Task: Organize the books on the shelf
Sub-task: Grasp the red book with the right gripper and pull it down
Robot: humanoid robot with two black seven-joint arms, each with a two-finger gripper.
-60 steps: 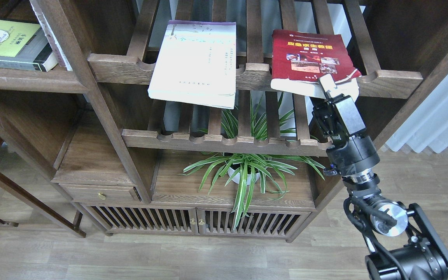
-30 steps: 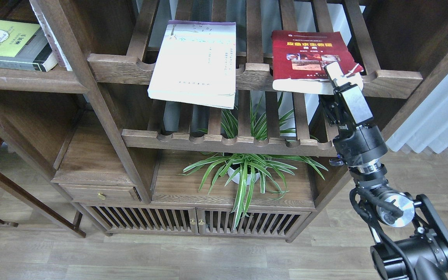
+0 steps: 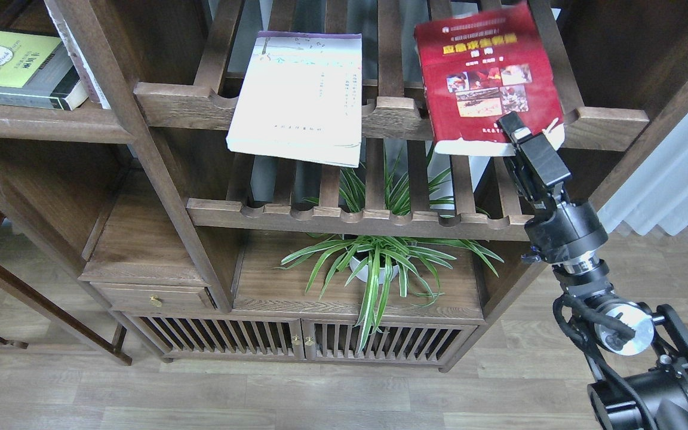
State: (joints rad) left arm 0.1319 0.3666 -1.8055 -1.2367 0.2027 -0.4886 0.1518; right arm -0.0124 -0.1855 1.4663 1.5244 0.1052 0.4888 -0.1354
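The red book (image 3: 487,77) with photos and a yellow title is tilted up off the upper slatted rack (image 3: 392,116), its far end raised. My right gripper (image 3: 514,132) is shut on its near right corner. The large white book (image 3: 299,95) with a purple top strip lies flat on the same rack to the left, overhanging the front rail. The thick grey-black book (image 3: 18,68) with a lime-green panel lies on the solid plank shelf (image 3: 39,125) at the far left. My left gripper is out of view.
A lower slatted rack (image 3: 350,218) sits under the upper one. A potted spider plant (image 3: 374,263) stands on the cabinet top below. Upright posts (image 3: 135,137) divide the shelf bays. A white curtain (image 3: 678,179) hangs at the right.
My right gripper has lifted and tipped the red book up from lying flat on the rack; its cover now faces me more and its far end has risen.
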